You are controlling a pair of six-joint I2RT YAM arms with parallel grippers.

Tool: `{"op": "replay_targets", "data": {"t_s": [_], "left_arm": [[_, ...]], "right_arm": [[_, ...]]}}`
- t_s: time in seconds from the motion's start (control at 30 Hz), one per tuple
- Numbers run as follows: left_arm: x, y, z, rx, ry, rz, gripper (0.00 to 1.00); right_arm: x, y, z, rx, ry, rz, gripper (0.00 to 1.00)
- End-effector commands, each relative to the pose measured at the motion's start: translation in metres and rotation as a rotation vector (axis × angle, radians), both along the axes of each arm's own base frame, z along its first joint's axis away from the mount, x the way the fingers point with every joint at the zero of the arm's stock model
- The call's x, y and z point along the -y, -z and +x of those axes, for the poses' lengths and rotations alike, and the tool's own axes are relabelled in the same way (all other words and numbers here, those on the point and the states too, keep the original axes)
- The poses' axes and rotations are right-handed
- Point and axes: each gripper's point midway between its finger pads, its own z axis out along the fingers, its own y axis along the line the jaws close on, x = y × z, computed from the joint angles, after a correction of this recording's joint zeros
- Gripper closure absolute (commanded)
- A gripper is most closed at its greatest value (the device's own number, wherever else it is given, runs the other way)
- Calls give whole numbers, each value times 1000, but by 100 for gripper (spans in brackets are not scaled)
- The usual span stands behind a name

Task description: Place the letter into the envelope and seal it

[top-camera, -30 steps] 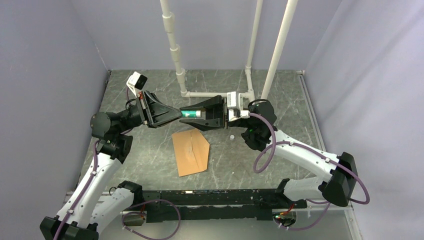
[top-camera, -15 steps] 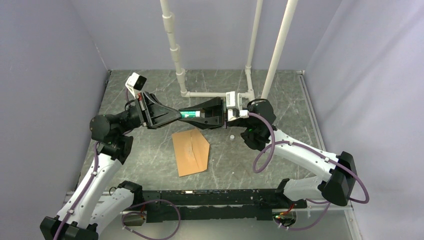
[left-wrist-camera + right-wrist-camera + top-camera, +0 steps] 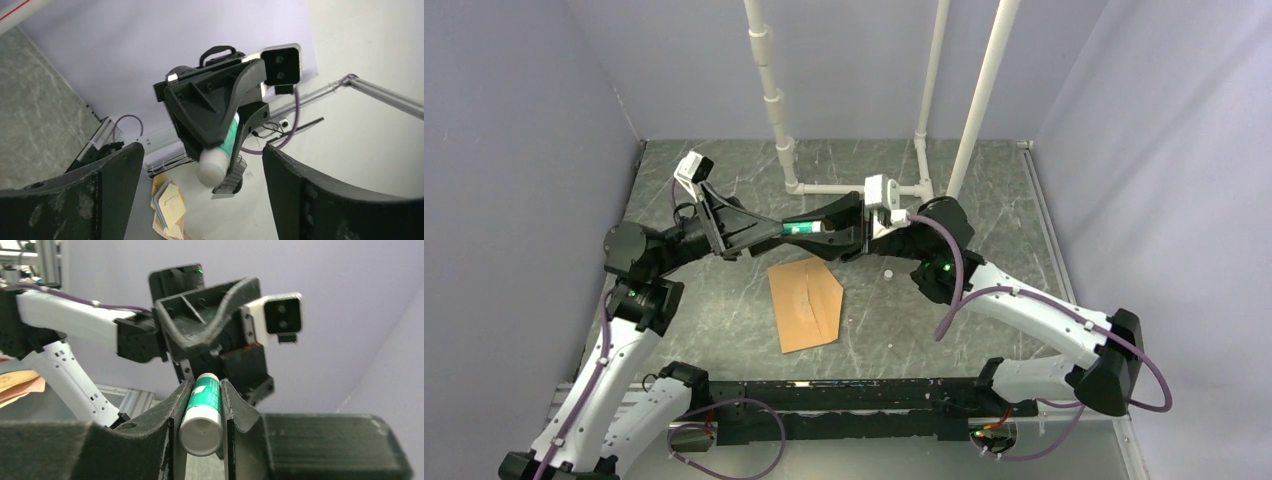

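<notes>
- The kraft-brown envelope (image 3: 804, 304) is lying flat on the table (image 3: 904, 310) at centre frame of the top view, with its pointed flap aiming right and neither arm touching it.
- No separate letter is showing, so it may already be inside; I cannot tell.
- The envelope is probably light, thin and floppy. It would likely slide on the smooth tabletop, so pin the body and work the flap along its fold.
- The glue stick (image 3: 805, 227) looks like a rigid, slick plastic tube with a green label and white ends, best gripped around its middle.
- The right gripper (image 3: 204, 405) is clamping that tube mid-body between narrow jaws and holding it roughly level in the air, just above the envelope's upper edge in the top view.
- The left gripper (image 3: 764, 228) is reaching in from the left of the frame, nose to nose with the right one.
- Its jaws are spread wide in the left wrist view and gripping nothing.
- They are framing the tube's white end, probably lining up to twist the base.
</notes>
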Motion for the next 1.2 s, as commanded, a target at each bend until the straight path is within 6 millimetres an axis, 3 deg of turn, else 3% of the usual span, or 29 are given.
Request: {"op": "replay_targets", "data": {"t_s": [0.0, 0.13, 0.3, 0.4, 0.57, 0.67, 0.8, 0.97, 1.17], "left_arm": [[-4, 19, 5, 37, -118, 144, 8], [-12, 73, 22, -56, -233, 335, 8], [-49, 171, 52, -244, -466, 674, 24], [-65, 223, 72, -334, -552, 808, 36], [-57, 284, 103, -409, -538, 856, 52], [-60, 321, 120, -450, -554, 920, 72], [-55, 354, 137, -458, -533, 950, 95], [-42, 388, 147, -479, -483, 920, 98], [-43, 426, 137, -565, -445, 954, 98]], "right_arm": [[16, 0, 32, -204, 208, -51, 100], [17, 50, 79, -531, 445, -235, 100], [34, 159, 126, -843, 798, -448, 100], [36, 222, 130, -955, 896, -594, 100], [25, 305, 126, -1071, 980, -745, 100], [11, 334, 121, -1084, 974, -815, 100], [-10, 356, 113, -1066, 946, -875, 100], [-21, 382, 107, -1048, 977, -937, 100], [-24, 401, 102, -1006, 1001, -987, 100]]}}
